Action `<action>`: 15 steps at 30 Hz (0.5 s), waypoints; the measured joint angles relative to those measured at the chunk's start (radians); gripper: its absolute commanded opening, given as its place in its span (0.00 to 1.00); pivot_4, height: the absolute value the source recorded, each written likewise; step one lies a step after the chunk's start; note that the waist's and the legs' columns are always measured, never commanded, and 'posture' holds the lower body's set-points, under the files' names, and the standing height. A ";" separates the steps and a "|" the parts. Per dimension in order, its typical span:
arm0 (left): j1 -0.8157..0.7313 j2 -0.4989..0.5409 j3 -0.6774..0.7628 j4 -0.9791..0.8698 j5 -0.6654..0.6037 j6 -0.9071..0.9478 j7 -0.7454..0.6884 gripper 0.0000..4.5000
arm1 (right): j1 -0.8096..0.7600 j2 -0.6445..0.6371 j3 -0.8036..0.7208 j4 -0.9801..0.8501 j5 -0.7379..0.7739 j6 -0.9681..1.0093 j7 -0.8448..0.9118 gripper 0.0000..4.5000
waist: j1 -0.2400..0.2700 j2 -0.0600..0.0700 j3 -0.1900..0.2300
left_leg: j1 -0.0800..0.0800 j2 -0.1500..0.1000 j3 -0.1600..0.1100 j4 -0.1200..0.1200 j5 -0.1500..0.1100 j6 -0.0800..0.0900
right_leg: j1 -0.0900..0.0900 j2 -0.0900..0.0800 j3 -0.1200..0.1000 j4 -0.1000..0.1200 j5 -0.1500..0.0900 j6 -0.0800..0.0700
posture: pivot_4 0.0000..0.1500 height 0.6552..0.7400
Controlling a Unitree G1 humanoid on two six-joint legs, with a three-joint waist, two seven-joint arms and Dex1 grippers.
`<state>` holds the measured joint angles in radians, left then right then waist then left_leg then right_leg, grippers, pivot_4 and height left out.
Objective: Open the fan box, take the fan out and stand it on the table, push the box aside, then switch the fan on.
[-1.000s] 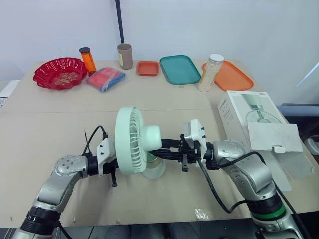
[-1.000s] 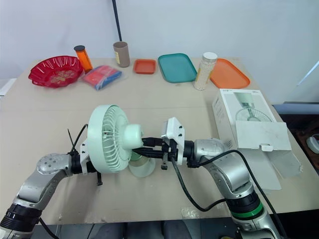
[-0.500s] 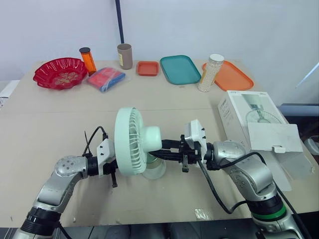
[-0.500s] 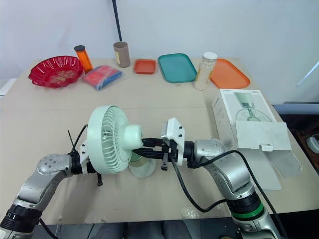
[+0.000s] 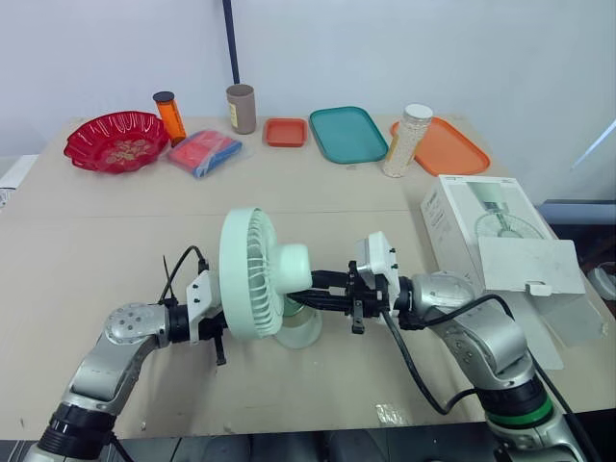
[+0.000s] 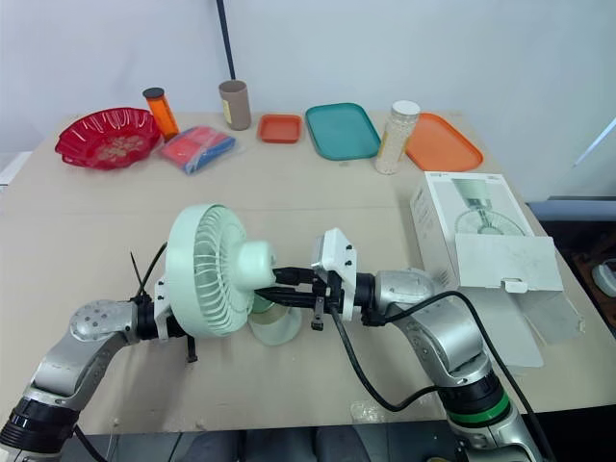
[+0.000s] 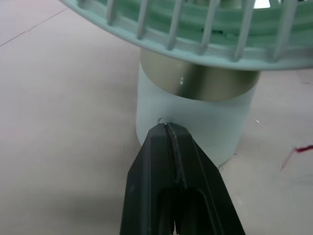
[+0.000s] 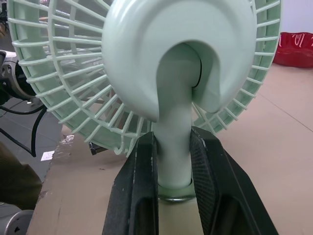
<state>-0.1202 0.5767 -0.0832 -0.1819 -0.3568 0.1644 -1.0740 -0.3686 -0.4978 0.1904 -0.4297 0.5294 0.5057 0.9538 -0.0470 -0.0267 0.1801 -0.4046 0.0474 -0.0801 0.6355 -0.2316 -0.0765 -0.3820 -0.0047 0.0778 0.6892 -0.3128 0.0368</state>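
**Fingers clamped on the fan's neck, fan upright mid-table**

The right gripper's point(image 8: 172, 139) two black fingers point(image 8: 142, 176) are closed on the fan point(image 5: 255, 274), one on each side of its smooth, rounded neck, just under the domed motor housing. The left gripper point(image 7: 166, 128) has its fingers point(image 7: 161, 166) pressed flat together with nothing between them. Their shared tip touches the side of the fan's base point(image 7: 195, 112).

The fan is pale mint-green plastic with a round, thin-ribbed cage, a glossy bulge at the back and a short stem. It stands on the matte tan table point(image 5: 115, 231), near the front edge and between the two arms.

From the head camera, the base is half hidden behind the cage. The left wrist view brings it close: a squat, pale cylinder topped by a brass-coloured metallic band, sitting flat on the tabletop. The right wrist view gives the back of the fan, with the neck curving up into a hollow in the housing and the ribs fanning out around it.

The stand is upright, so the long axis is vertical. The cage faces the robot's left, the housing points to its right, and so the blowing axis runs across the table.

The white cardboard box point(image 5: 481, 226), printed with a picture of a fan, lies at the right edge of the table. Its flap is open and it sits apart from the fan.
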 measured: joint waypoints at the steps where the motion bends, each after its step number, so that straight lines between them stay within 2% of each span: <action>1: 0.000 0.000 0.000 -0.002 0.000 0.004 0.001 0.01 | 0.000 0.000 0.000 0.000 0.000 0.000 0.000 0.09 | 0.000 0.000 0.000 | 0.000 0.000 0.000 0.000 0.000 0.000 | 0.000 0.000 0.000 0.000 0.000 0.000 | 1.00 1.00; 5: 0.000 0.004 0.005 -0.009 -0.004 0.016 0.003 0.01 | 0.000 0.002 0.000 0.000 0.001 0.000 -0.005 0.09 | 0.000 0.000 0.000 | 0.000 0.000 0.000 0.000 0.000 0.000 | 0.000 0.000 0.000 0.000 0.000 0.000 | 1.00 1.00; 9: -0.041 0.087 0.102 -0.039 -0.060 0.061 -0.002 0.01 | -0.005 0.026 -0.003 0.000 0.012 0.026 -0.052 0.09 | -0.001 0.000 0.000 | 0.000 0.000 0.000 0.000 0.000 0.000 | 0.000 0.000 0.000 0.000 0.000 0.000 | 1.00 1.00; 15: -0.041 0.113 0.134 -0.051 -0.084 0.091 0.000 0.01 | -0.031 0.040 -0.023 0.000 0.020 0.033 -0.085 0.09 | -0.001 0.000 0.000 | 0.000 0.000 0.000 0.000 0.000 0.000 | 0.000 0.000 0.000 0.000 0.000 0.000 | 1.00 1.00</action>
<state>-0.1612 0.6899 0.0508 -0.2329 -0.4411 0.2551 -1.0740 -0.3995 -0.4577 0.1673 -0.4295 0.5498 0.5388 0.8688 -0.0476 -0.0265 0.1803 -0.4051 0.0476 -0.0804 0.6353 -0.2317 -0.0765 -0.3822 -0.0046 0.0775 0.6889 -0.3130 0.0371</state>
